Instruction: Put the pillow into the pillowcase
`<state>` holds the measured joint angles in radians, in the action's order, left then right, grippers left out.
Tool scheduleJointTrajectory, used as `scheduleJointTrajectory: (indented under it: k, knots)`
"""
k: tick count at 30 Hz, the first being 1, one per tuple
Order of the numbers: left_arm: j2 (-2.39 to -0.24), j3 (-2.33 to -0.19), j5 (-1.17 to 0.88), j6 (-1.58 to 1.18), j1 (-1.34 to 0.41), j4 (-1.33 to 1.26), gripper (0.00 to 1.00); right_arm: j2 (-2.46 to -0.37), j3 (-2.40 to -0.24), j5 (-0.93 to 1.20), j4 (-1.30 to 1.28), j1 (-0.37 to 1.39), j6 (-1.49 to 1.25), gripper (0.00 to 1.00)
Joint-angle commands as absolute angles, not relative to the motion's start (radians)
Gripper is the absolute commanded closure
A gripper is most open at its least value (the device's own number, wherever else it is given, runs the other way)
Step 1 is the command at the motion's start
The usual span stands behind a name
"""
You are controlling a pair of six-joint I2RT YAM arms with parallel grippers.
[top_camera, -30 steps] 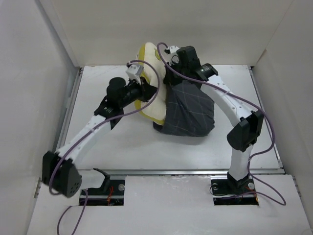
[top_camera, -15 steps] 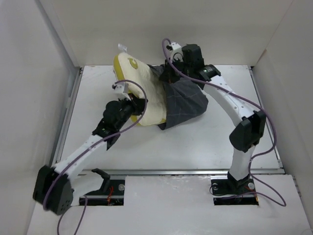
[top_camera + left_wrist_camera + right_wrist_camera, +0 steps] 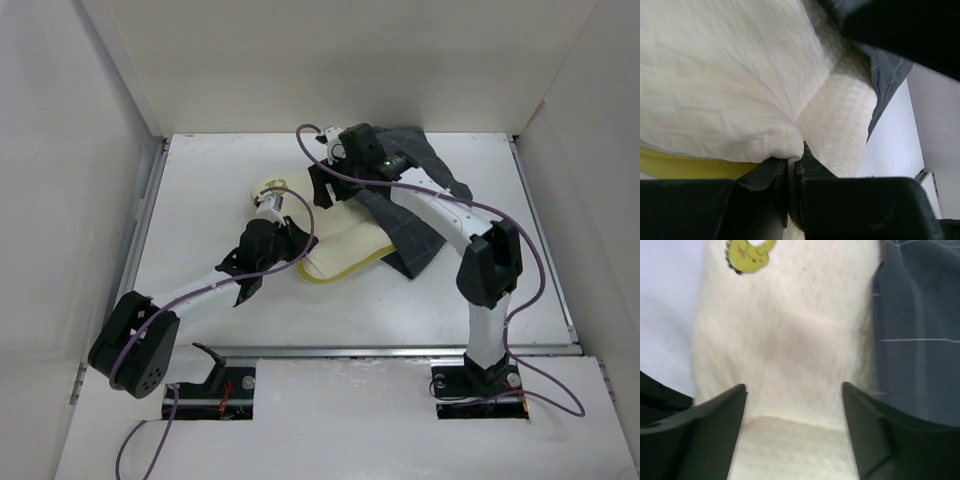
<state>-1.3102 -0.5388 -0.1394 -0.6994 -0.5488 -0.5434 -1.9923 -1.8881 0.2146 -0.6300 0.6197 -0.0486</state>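
Note:
The cream pillow lies flat on the table with its yellow edge band toward the near side. Its right part is under the dark grey grid-patterned pillowcase, which lies spread toward the back right. My left gripper is shut on a fold of the pillow at its left edge, just above the yellow band. My right gripper stands open over the pillow, holding nothing. A green mark shows ahead of it, and the pillowcase lies to its right.
The white table is boxed in by white walls on the left, back and right. A metal rail runs along its near edge, in front of the arm bases.
The pillow and pillowcase have come down from a raised, upright position to lie on the table. The right gripper has opened and let go of the pillowcase. The left arm has lowered with the pillow.

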Motion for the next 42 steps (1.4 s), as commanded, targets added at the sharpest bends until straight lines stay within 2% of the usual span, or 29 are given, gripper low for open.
scheduleJointTrajectory:
  k: [1,2,4,5,6,7,8,10,13,14,18,22,23,24,25,28,29,35,39,42]
  knots:
    - [-1.230,-0.580,-0.201,-0.718,-0.565,-0.627,1.00,-1.805,-1.812,-0.006,-0.618,0.627,0.017,0.14]
    - [-1.215,-0.589,-0.201,-0.703,-0.565,-0.606,1.00,-1.768,-1.766,-0.006,-0.601,0.627,0.032,0.02]
    - [-1.191,-0.609,-0.192,-0.686,-0.574,-0.575,1.00,-1.685,-1.662,0.015,-0.575,0.627,0.043,0.00]
    - [-1.190,-0.632,-0.192,-0.674,-0.574,-0.518,0.84,-1.672,-1.646,0.027,-0.575,0.637,0.043,0.00]
    - [-1.174,-0.643,-0.174,-0.673,-0.574,-0.484,0.54,-1.672,-1.635,0.061,-0.575,0.637,0.043,0.00]
    - [-1.163,-0.643,-0.151,-0.673,-0.574,-0.451,0.15,-1.672,-1.635,0.072,-0.589,0.653,0.043,0.00]
    - [-1.129,-0.656,-0.125,-0.673,-0.574,-0.415,0.00,-1.689,-1.644,0.072,-0.589,0.669,0.034,0.00]
    - [-1.077,-0.657,-0.069,-0.673,-0.574,-0.301,0.00,-1.724,-1.673,0.049,-0.612,0.724,0.034,0.00]
    - [-0.922,-0.638,0.121,-0.739,-0.574,-0.117,0.00,-1.830,-1.739,0.028,-0.650,0.794,0.034,0.00]
    - [-0.878,-0.638,0.241,-0.773,-0.574,-0.059,0.00,-1.889,-1.758,0.017,-0.650,0.808,0.034,0.00]
    - [-0.605,-0.626,0.443,-0.888,-0.583,0.182,0.00,-2.049,-1.870,-0.064,-0.672,0.842,-0.009,0.00]
    - [-0.465,-0.606,0.503,-0.936,-0.583,0.300,0.00,-2.206,-1.940,-0.135,-0.695,0.842,-0.021,0.00]
    - [-0.450,-0.606,0.512,-0.936,-0.583,0.325,0.00,-2.229,-1.940,-0.135,-0.695,0.842,-0.021,0.04]
    - [-0.437,-0.606,0.512,-0.936,-0.583,0.325,0.00,-2.246,-1.950,-0.135,-0.695,0.842,-0.006,0.54]
    - [-0.427,-0.606,0.512,-0.946,-0.583,0.334,0.00,-2.246,-1.950,-0.149,-0.695,0.842,-0.023,0.98]
    - [-0.426,-0.606,0.512,-0.936,-0.583,0.334,0.00,-2.125,-1.870,-0.279,-0.591,0.842,-0.002,1.00]
    - [-0.455,-0.606,0.502,-0.924,-0.583,0.319,0.00,-2.014,-1.856,-0.302,-0.565,0.828,-0.002,1.00]
    - [-0.642,-0.606,0.359,-0.831,-0.583,0.125,0.00,-1.708,-1.968,-0.200,-0.538,0.632,0.009,1.00]
    - [-0.899,-0.595,0.202,-0.770,-0.583,-0.095,0.00,-1.654,-2.058,-0.129,-0.575,0.545,0.029,1.00]
    - [-1.064,-0.666,0.094,-0.759,-0.583,-0.253,0.00,-1.654,-2.108,-0.118,-0.610,0.516,0.038,1.00]
